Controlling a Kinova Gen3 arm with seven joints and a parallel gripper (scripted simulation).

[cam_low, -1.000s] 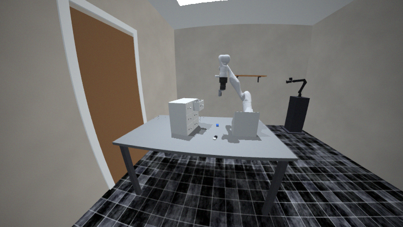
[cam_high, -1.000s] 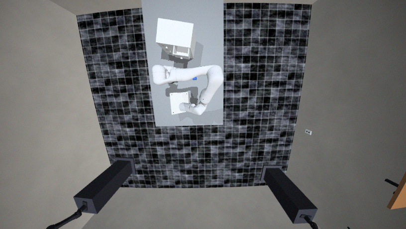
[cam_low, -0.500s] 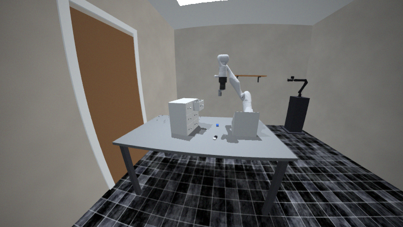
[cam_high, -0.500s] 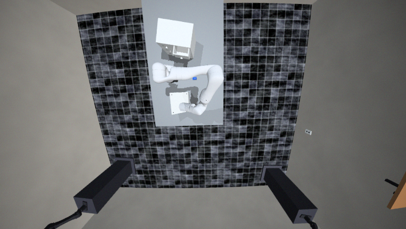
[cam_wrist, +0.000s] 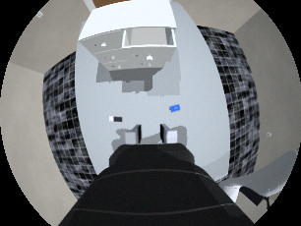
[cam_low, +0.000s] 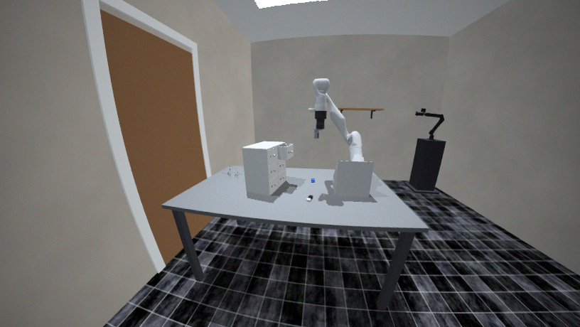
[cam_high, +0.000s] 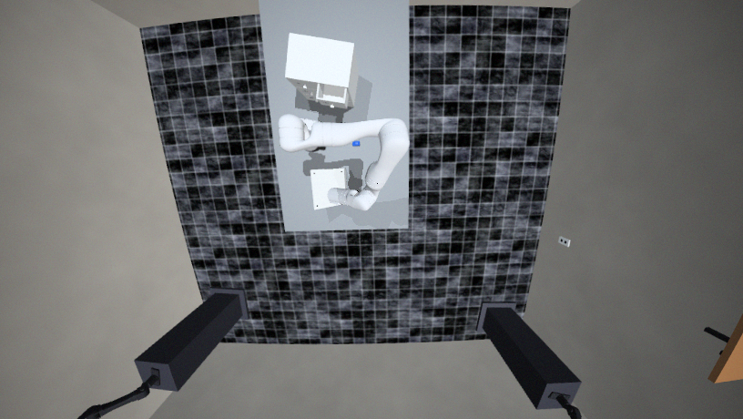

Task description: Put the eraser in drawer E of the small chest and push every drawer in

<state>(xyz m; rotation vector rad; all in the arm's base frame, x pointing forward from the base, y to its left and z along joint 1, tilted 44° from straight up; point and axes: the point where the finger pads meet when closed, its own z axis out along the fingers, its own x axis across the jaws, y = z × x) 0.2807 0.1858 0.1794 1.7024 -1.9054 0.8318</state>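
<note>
Wrist view, clock centred on the claw [cam_low: 316,136] [cam_wrist: 150,134]: the fingers are standing moderately wide, with nothing showing between them. The dark-and-white block, which I am taking for the eraser [cam_low: 309,197] [cam_wrist: 116,119], is lying on the table [cam_high: 384,62] [cam_low: 243,211] [cam_wrist: 197,88] at 10 o'clock; the blue block [cam_high: 355,143] [cam_low: 313,180] [cam_wrist: 174,108] is sitting between 1 and 2. At 12 the chest [cam_high: 320,59] [cam_low: 257,170] [cam_wrist: 128,20] is showing its top drawer [cam_high: 332,103] [cam_low: 288,151] [cam_wrist: 148,52] pulled out, letter unreadable. Judgement: fetching is now beginning, the next move needing lateral alignment, then lowering astride the eraser
</note>
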